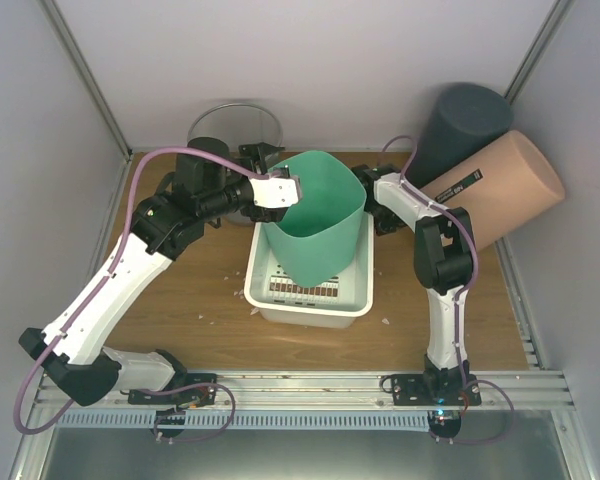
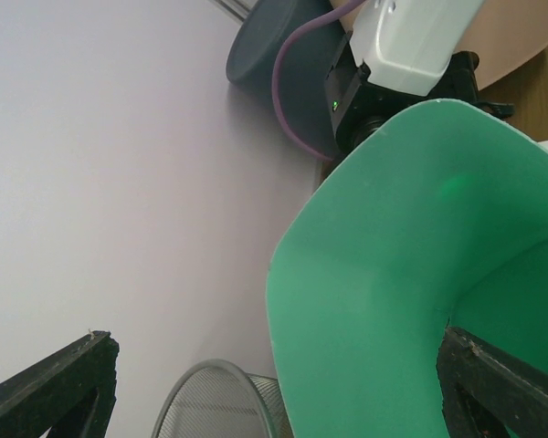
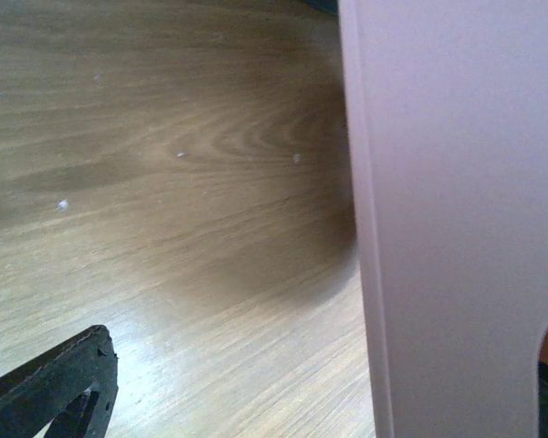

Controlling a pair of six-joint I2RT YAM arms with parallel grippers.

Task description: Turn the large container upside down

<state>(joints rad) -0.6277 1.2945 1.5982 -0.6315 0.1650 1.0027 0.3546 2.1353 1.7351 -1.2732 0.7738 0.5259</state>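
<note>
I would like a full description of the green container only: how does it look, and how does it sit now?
The green container is a plain, smooth bin, apparently of thin plastic, wide at the rim and narrower toward the base. Its rim looks bent slightly out of round. It is not yet upside down: the wide end is up and the lower end sits in the white basket. One side of the rim lies between the open fingers of the left gripper; whether they touch it cannot be told.
</note>
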